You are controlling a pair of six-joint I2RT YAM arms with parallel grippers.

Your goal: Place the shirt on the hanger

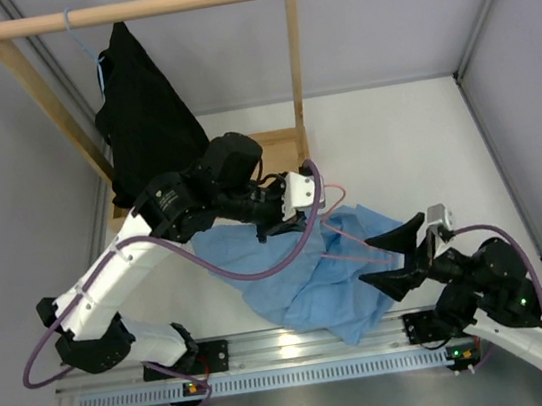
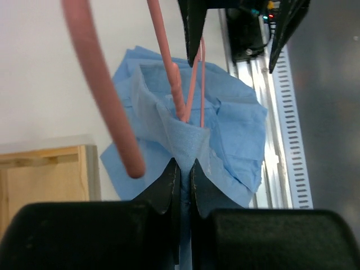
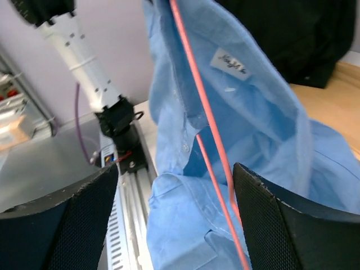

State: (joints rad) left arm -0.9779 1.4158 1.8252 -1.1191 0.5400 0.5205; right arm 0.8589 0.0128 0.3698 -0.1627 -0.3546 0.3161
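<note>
The light blue shirt lies crumpled on the table, with one fold lifted by my left gripper. In the left wrist view the left gripper is shut on a fold of shirt fabric. The pink hanger has its hook near that camera, and its wires run down into the fold. My right gripper is open at the shirt's right edge. In the right wrist view the right gripper has the shirt, its white label and the hanger wire between its spread fingers.
A wooden clothes rack stands at the back left with a black garment on a thin blue hanger. Its wooden base sits behind the left gripper. An aluminium rail runs along the near edge.
</note>
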